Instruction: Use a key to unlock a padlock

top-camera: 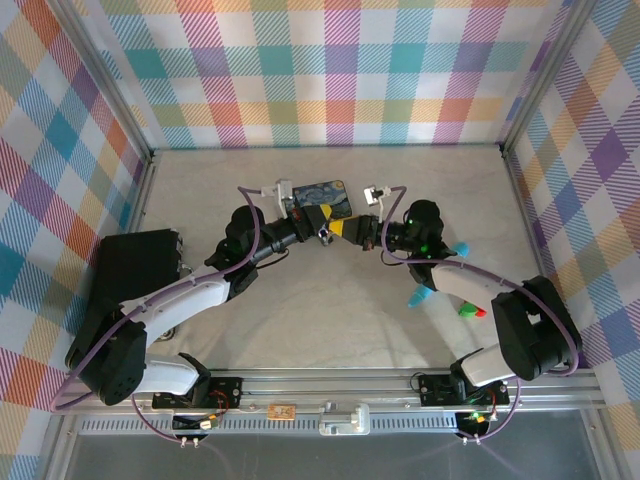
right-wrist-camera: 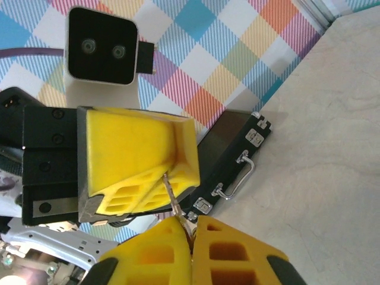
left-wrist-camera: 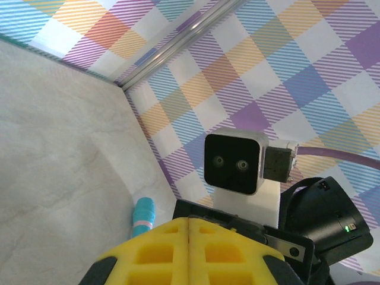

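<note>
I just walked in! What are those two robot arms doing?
They are passing a key from the left tool to the right one. The right tool is shut on a thin key, whose tip reaches the left tool, which is shut too. I can't make out the padlock it's meant for, so I can't tell if it's open.

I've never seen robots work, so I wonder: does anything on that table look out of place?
Nothing looks spilled or broken. Only the turquoise stick and red-green block lie loose close beside the right arm, where it might knock them.
</note>
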